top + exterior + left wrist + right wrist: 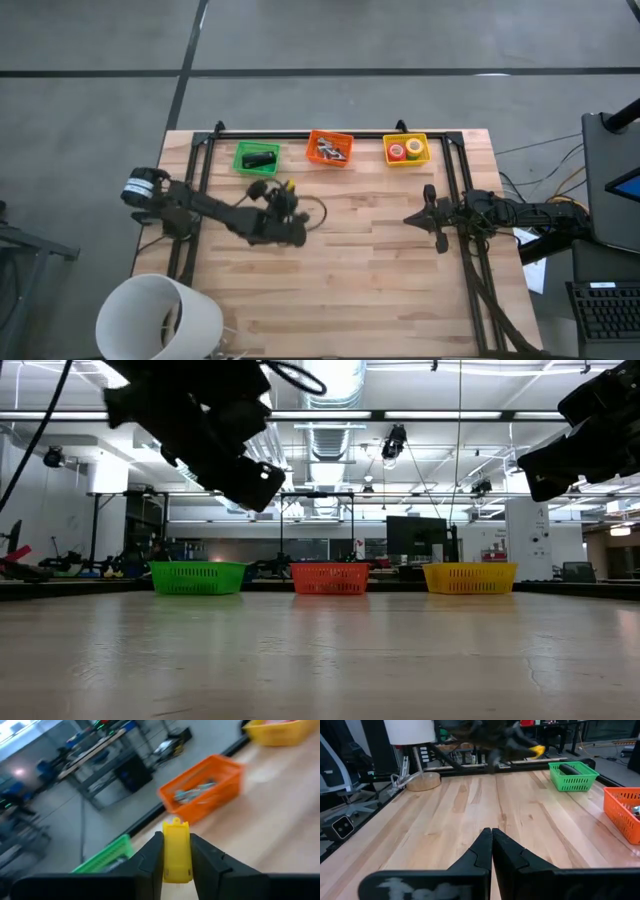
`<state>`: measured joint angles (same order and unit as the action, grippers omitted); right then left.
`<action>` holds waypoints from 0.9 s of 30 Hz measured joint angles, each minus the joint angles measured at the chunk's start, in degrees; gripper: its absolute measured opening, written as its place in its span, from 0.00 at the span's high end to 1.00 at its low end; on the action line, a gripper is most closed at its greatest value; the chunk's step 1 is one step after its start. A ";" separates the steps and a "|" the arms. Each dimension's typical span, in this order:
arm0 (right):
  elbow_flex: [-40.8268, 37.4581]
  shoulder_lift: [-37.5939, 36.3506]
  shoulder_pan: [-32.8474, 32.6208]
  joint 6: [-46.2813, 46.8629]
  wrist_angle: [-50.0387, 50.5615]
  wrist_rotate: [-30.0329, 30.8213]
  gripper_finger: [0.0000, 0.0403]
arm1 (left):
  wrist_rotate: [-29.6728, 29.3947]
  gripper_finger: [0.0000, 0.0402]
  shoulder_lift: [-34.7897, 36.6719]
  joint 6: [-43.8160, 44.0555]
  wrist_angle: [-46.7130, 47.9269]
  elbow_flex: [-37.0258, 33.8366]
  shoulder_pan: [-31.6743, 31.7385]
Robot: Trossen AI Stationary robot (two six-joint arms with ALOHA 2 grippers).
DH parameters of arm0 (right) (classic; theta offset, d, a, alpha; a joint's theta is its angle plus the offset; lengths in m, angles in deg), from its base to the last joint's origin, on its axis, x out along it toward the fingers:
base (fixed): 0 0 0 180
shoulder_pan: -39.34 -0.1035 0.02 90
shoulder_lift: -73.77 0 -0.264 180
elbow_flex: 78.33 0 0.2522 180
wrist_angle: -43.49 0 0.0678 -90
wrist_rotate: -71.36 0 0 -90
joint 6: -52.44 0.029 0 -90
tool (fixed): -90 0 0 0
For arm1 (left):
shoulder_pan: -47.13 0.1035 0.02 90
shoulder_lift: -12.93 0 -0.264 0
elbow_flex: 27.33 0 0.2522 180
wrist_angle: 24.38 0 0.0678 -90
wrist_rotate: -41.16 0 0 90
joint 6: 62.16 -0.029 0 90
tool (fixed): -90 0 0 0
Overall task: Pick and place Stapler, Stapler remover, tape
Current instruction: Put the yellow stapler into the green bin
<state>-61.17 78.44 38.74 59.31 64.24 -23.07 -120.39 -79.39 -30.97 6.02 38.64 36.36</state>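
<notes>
Yellow plastic shows between the fingers of the left gripper, which clamps a small blocky yellow piece above the pale wooden table, left of centre; what it is I cannot tell. Along the far edge stand three mesh baskets in a row. In the green basket on the left lies the stapler, a dark bar. The middle orange basket holds small metallic bits, too fine to name. The yellow basket on the right holds the tape, round rolls in red and green. Over the right side hangs the right gripper, fingers pressed together on nothing.
</notes>
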 joint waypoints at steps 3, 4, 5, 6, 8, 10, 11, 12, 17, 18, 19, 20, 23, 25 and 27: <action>-0.01 0.00 -0.01 0.00 -0.01 -0.01 0.98 | 0.10 0.78 1.14 0.10 3.25 -0.01 4.41; -0.02 0.00 -0.01 0.00 -0.01 -0.01 0.98 | 0.05 0.78 1.47 0.64 4.40 -0.12 5.90; -0.02 0.00 -0.02 0.00 0.02 -0.02 0.98 | -0.03 0.78 1.59 1.32 5.31 -0.30 7.48; 0.00 0.00 0.00 -0.02 -0.02 0.02 0.98 | 0.00 0.79 1.67 1.93 5.76 -0.57 9.04; 0.00 0.00 0.00 0.00 0.02 -0.02 0.98 | 1.46 0.80 1.67 3.09 5.97 -1.37 12.33; 0.00 0.00 0.00 0.00 0.00 -0.02 0.98 | 3.63 0.82 1.67 4.03 5.83 -2.13 15.46; -0.01 0.00 -0.02 0.00 -0.01 -0.02 0.98 | 4.12 0.82 1.67 4.61 5.59 -2.54 16.97; 0.00 0.00 -0.01 0.00 -0.01 -0.01 0.98 | 4.53 0.82 1.67 5.19 5.35 -2.99 18.44; 0.00 0.00 -0.02 0.00 0.00 -0.02 0.98 | 7.84 0.78 1.67 6.72 4.76 -3.82 24.87; 0.00 0.00 0.00 0.00 -0.02 -0.02 0.98 | 8.11 0.77 1.67 6.82 4.70 -3.82 25.84; 0.00 0.00 0.00 0.00 0.00 0.00 0.98 | 8.23 0.77 1.67 6.92 4.46 -3.84 26.67; -0.01 0.00 -0.02 0.00 0.00 -0.02 0.98 | 8.63 0.77 1.67 7.44 4.06 -3.85 27.31; 0.00 0.00 0.00 0.00 -0.01 -0.02 0.98 | 12.09 0.78 1.67 7.47 1.84 -3.85 28.99; -0.01 0.00 0.00 0.00 -0.01 -0.01 0.98 | 13.85 0.80 1.64 6.48 -0.21 -3.99 29.63; 0.00 0.00 0.00 0.00 -0.02 -0.02 0.98 | 14.41 0.81 1.41 5.92 -2.14 -4.63 29.88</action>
<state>-61.17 78.44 38.74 59.31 64.22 -23.09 -105.98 -77.98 -25.05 3.88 34.01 66.23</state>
